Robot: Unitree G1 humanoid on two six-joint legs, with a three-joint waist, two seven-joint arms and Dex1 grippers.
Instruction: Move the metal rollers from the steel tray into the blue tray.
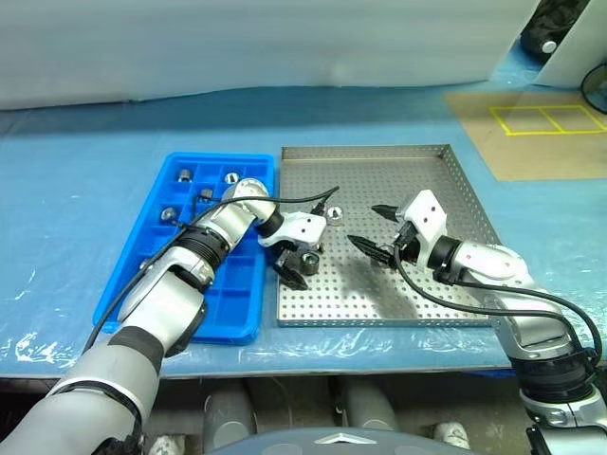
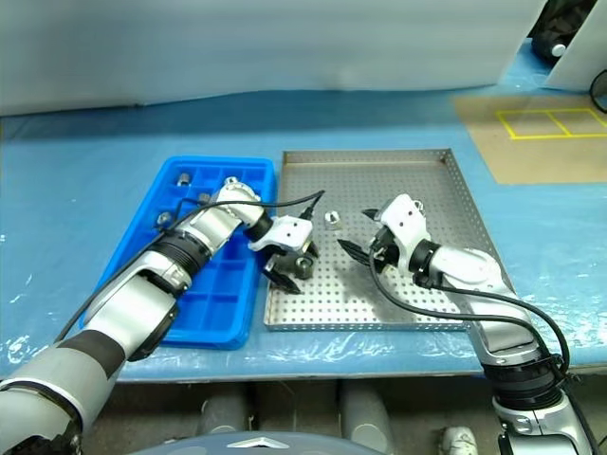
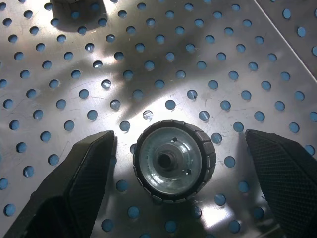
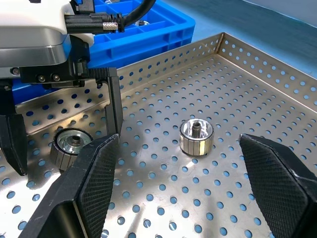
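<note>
Left hand (image 1: 297,263) wide open, empty, roller (image 3: 174,159) right between my fingers.
Should drop lower, stay centred, then squeeze evenly.

pale blue table sheet (image 1: 76,180), cardboard panel (image 1: 541,133)
</note>
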